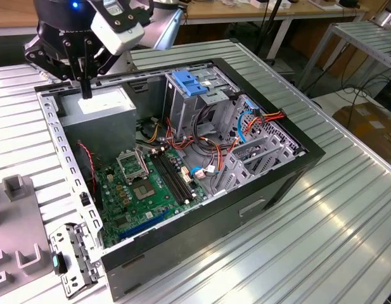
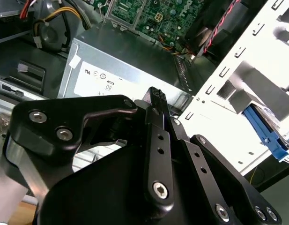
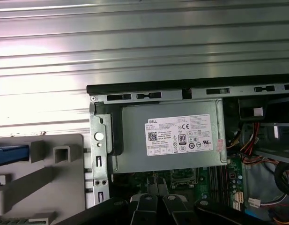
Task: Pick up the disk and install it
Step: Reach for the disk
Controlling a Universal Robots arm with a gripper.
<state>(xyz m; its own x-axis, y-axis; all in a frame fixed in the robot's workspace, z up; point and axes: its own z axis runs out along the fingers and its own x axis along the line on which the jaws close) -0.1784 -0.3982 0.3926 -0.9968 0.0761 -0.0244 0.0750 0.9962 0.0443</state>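
Observation:
A bright blue rail on a grey slab, the disk (image 3: pixel 11 155), lies on a grey fixture beside the case; its blue rail end (image 2: pixel 264 133) also shows past the case's white side flange. My gripper (image 1: pixel 86 88) hangs over the case's back corner at the exterior view's left, above the big grey box with a white label (image 1: pixel 99 106). The black fingers (image 2: pixel 156 101) are shut together with nothing between them. In the first wrist view the gripper (image 3: pixel 157 182) points at the motherboard edge just below the labelled box (image 3: pixel 179 136), well apart from the disk.
The open computer case (image 1: pixel 271 183) lies on a ribbed metal table. A silver cage with a wide blue clip (image 1: pixel 189 82) stands at the back. Coloured cables (image 1: pixel 246 126) and a green motherboard (image 1: pixel 144 190) fill the inside. A grey fixture tray (image 1: pixel 14 190) lies at the exterior view's left.

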